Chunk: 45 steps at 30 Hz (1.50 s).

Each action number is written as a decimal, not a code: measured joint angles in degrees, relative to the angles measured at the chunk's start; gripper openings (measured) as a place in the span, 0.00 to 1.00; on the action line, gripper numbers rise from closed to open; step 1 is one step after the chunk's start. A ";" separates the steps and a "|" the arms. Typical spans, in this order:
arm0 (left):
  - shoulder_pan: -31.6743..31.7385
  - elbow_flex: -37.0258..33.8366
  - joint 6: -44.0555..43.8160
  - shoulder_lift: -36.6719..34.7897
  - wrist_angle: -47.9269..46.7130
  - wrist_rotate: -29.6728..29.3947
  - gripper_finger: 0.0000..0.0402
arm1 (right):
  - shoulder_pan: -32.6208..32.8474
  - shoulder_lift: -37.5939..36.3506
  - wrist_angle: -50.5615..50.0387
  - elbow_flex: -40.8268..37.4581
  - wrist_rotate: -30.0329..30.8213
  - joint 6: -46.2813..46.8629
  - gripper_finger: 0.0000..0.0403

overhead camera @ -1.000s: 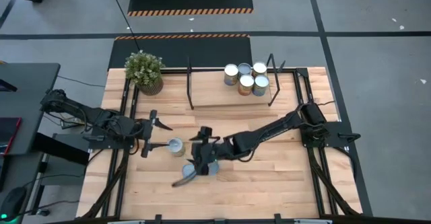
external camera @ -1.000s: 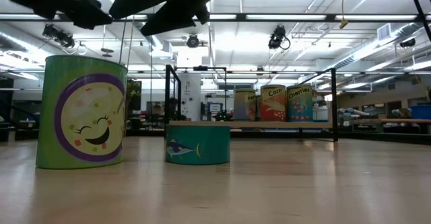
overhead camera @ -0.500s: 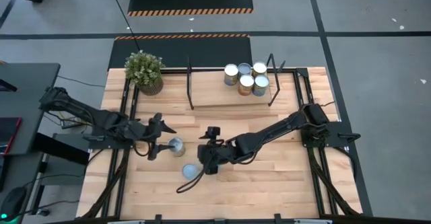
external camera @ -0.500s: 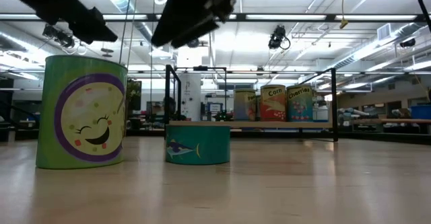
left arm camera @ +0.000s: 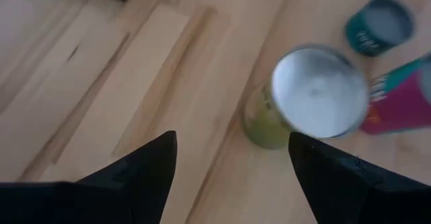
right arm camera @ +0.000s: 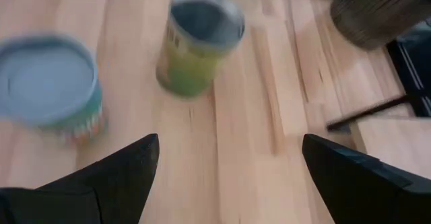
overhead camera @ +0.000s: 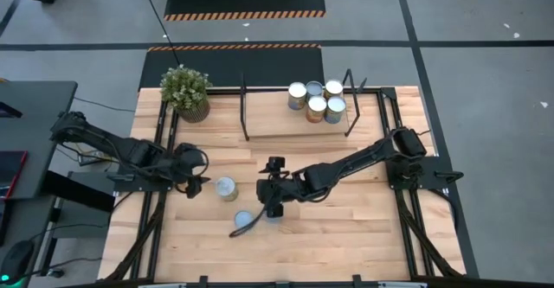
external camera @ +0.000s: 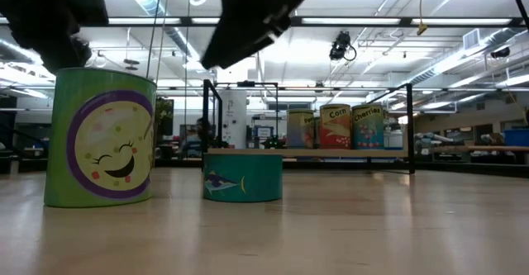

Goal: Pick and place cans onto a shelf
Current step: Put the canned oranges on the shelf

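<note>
A tall green can (overhead camera: 226,188) stands upright mid-table; it also shows in the low view (external camera: 99,139) and both wrist views (left arm camera: 306,96) (right arm camera: 199,39). A short teal can (overhead camera: 245,220) (external camera: 242,176) (right arm camera: 50,83) stands nearer the front edge. A magenta can (overhead camera: 234,233) (left arm camera: 404,99) stands beside it. My left gripper (overhead camera: 196,182) (left arm camera: 232,163) is open and empty just left of the green can. My right gripper (overhead camera: 274,197) (right arm camera: 229,170) is open and empty, right of both cans. The shelf (overhead camera: 294,125) at the back holds several cans (overhead camera: 316,100).
A potted green plant (overhead camera: 185,91) stands at the far left corner, its pot showing in the right wrist view (right arm camera: 377,9). Black shelf posts (overhead camera: 245,106) rise at the back. Bare wood lies along the table's near edge (overhead camera: 346,236).
My right gripper has drawn back from over the teal can toward the table's far right, uncovering the can's pale top. My left gripper has tipped its fingers down beside the green can. The cans have stayed where they were.
</note>
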 joint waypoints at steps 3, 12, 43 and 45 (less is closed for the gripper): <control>0.00 -0.12 -1.86 2.37 -0.60 0.08 0.72 | -1.02 -0.04 3.15 -0.85 -1.71 -1.16 0.93; -0.04 -0.15 -1.76 12.39 1.24 2.52 0.72 | -2.77 0.11 6.00 -0.85 -7.69 -1.15 0.93; -0.96 -0.17 14.75 30.41 34.05 -7.94 0.72 | -5.13 0.16 1.63 -6.14 -10.69 2.78 0.97; -0.96 -0.17 14.77 31.02 34.65 -9.18 0.72 | -5.61 0.16 4.83 -8.23 -11.30 3.40 0.98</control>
